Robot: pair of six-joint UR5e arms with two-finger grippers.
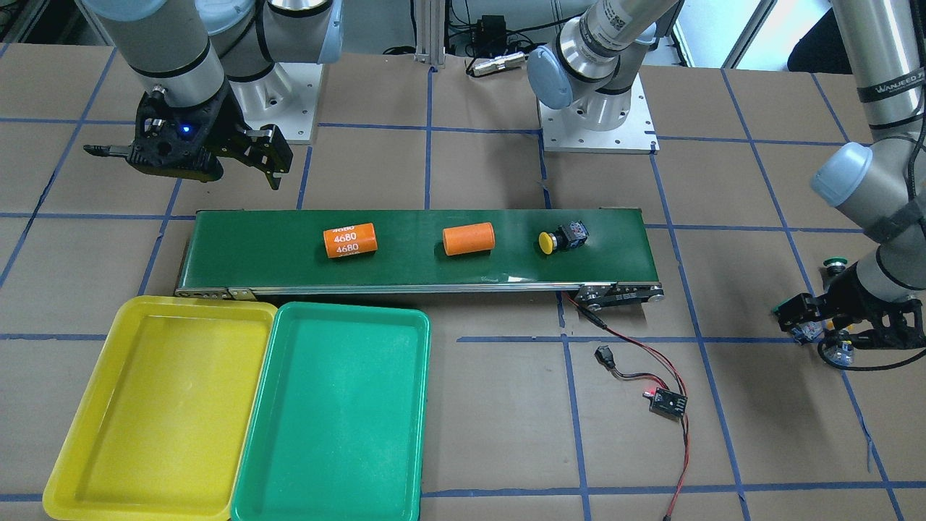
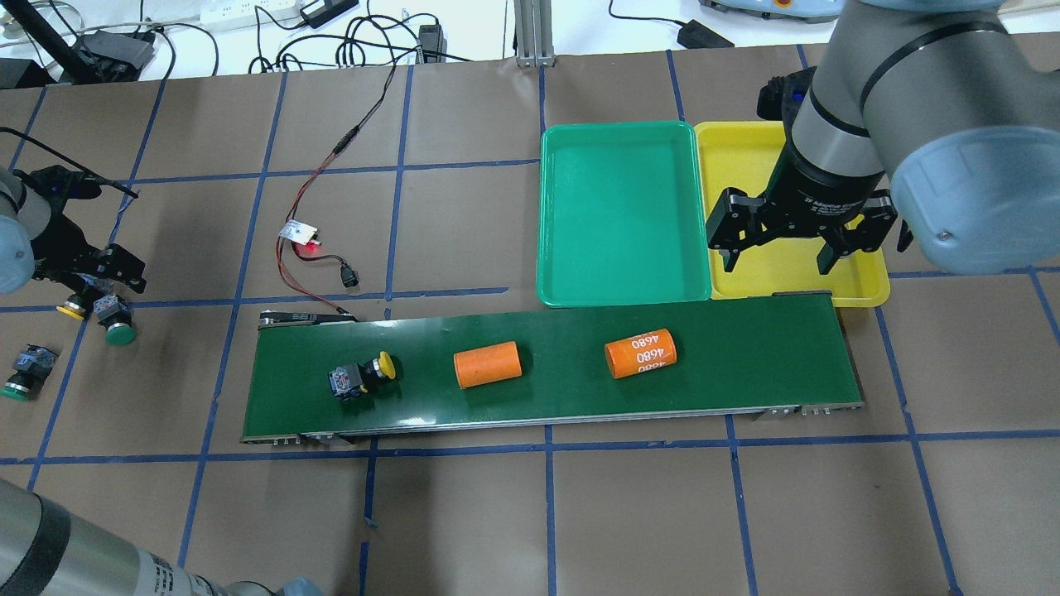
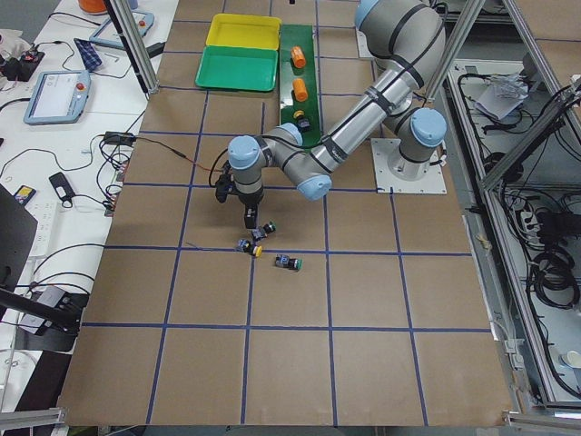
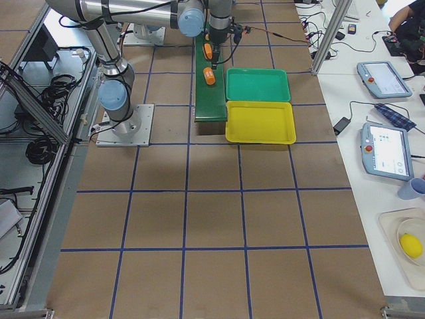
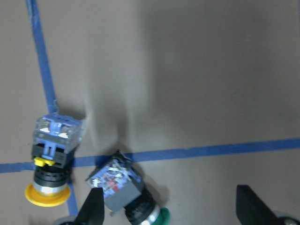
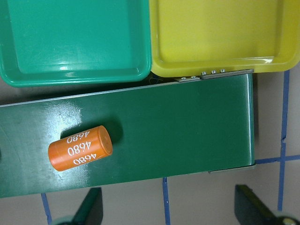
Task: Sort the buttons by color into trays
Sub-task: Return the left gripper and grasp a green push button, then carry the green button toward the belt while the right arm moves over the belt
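Note:
A yellow button (image 1: pixel 561 238) lies on its side on the conveyor belt (image 1: pixel 275 246); it also shows in the overhead view (image 2: pixel 363 377). Off the belt, on the paper, lie a yellow button (image 2: pixel 73 309) and two green buttons (image 2: pixel 116 329) (image 2: pixel 23 374). My left gripper (image 2: pixel 95 285) is open, low over the yellow and green pair. In the left wrist view the green button (image 5: pixel 126 187) sits by one finger and the yellow button (image 5: pixel 51 164) lies outside the jaws. My right gripper (image 2: pixel 778 263) is open and empty over the belt's end by the yellow tray (image 2: pixel 737 157). The green tray (image 2: pixel 621 215) is beside it.
Two orange cylinders (image 2: pixel 487 365) (image 2: pixel 640 354) lie on the belt, one marked 4680. A small controller board with red and black wires (image 2: pixel 300 233) lies on the paper near the belt's button end. Both trays hold nothing.

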